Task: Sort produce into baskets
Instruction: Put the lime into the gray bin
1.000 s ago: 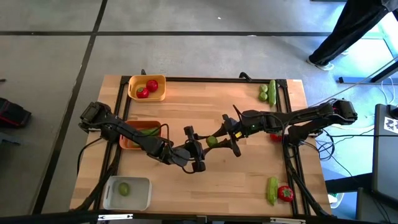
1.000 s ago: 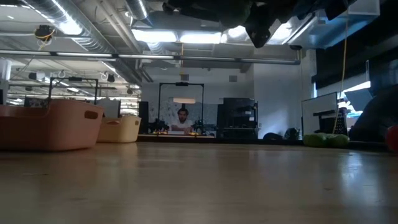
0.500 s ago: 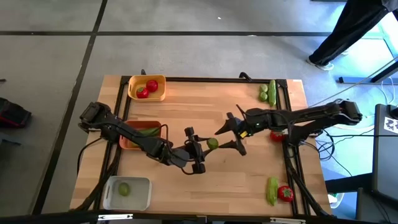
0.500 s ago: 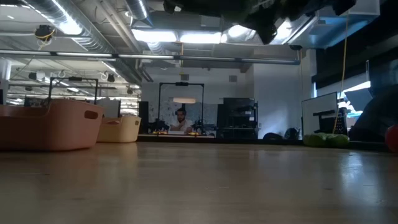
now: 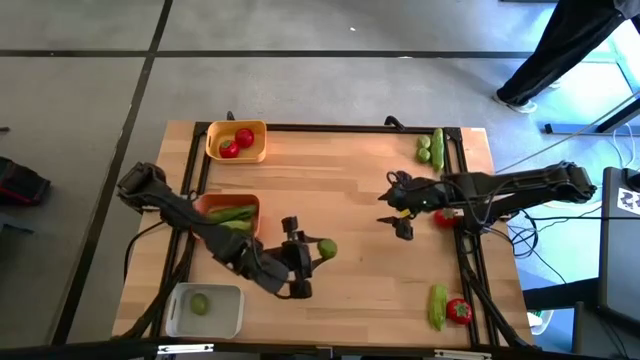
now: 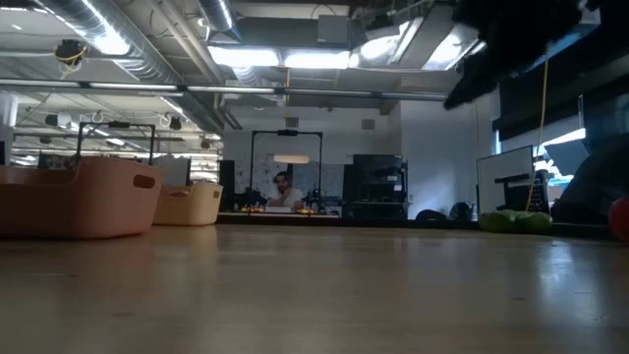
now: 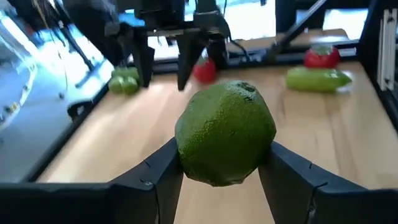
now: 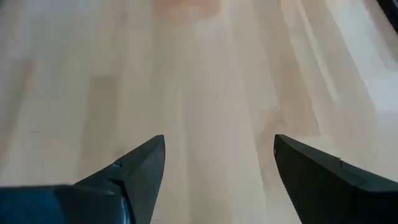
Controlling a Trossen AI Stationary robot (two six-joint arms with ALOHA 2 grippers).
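Your left gripper [image 5: 318,250] is clamped on a lime [image 7: 225,133], with one dark finger pressed against each side of the fruit; it is carried above the bare wood, a little right of the orange basket [image 5: 226,215] and up-right of the white-grey basket [image 5: 204,311]. Your right gripper [image 5: 397,212] hangs over the right half of the table [image 5: 330,160] with its fingers [image 8: 134,171] spread wide and nothing between them; its wrist view shows only plank beneath.

From the top you can see the yellow basket [image 5: 237,141] at the far left corner holding two red tomatoes [image 5: 236,142]. The orange basket holds green cucumber pieces [image 5: 232,214], and the white-grey basket at the near left holds one lime [image 5: 200,303].

Unsorted produce lies along the right edge: a cucumber [image 5: 438,146] touching two limes [image 5: 424,149] at the far right corner, a tomato [image 5: 444,218] just beside the right arm, and at the near right corner a cucumber [image 5: 437,305] touching a tomato [image 5: 459,311].

In the low view you see the orange and yellow baskets at the left, and a person [image 6: 283,190] sitting far back in the room. Another person's legs [image 5: 560,50] show on the floor beyond the table's far right.
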